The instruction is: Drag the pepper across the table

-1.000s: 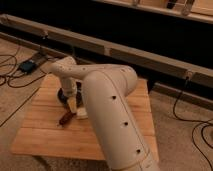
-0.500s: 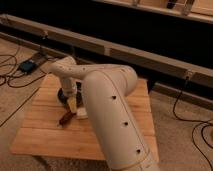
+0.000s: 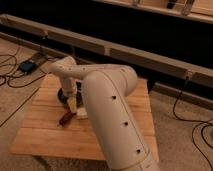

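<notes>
Fingers (image 3: 73,104) of the pale two-finger gripper (image 3: 73,108) pointed down at the light wooden plank tabletop (image 3: 45,132); whether they stood apart or together could not be told. The small slender dark red-brown pepper (image 3: 65,119) lay on the tabletop with its upper end just under their tips, slanting away from them. A pale cream rectangular block (image 3: 83,114) sat just beside, a dark round dish (image 3: 63,95) behind.

Matt wood-plank table (image 3: 45,131), smooth plastic arm (image 3: 111,102), gripper (image 3: 73,106) beside dull-skinned pepper (image 3: 65,118)
</notes>
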You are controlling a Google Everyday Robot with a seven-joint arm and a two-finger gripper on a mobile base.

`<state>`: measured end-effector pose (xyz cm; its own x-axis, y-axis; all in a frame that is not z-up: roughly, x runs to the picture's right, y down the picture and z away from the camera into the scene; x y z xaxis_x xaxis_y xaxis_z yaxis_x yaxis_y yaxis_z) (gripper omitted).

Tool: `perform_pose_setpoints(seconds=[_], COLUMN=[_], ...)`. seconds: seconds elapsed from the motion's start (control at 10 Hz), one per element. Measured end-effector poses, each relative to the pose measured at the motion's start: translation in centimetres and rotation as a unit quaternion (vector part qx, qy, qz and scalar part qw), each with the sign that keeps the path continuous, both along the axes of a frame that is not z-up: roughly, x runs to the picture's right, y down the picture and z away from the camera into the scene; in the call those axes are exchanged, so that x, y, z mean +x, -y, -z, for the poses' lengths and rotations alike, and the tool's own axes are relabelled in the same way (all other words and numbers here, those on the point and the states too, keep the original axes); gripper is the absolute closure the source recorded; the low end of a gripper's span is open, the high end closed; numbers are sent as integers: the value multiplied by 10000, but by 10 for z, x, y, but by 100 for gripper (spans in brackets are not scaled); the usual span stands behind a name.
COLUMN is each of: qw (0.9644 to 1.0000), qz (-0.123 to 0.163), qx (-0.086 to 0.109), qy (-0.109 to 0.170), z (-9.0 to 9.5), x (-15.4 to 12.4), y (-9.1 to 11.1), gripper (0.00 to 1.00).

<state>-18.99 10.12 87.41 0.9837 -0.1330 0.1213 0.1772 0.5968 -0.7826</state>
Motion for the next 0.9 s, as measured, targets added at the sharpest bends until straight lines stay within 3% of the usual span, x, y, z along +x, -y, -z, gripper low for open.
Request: perform_pose_setpoints(seconds=[0.5,0.7,0.9], qw=[10000,9984,9934], qz=[0,67,228], qx=[23,356,664], qy=[28,438,907], z=[0,5,19], x=[0,-2,-4], y=[2,24,38], gripper=[30,30,30])
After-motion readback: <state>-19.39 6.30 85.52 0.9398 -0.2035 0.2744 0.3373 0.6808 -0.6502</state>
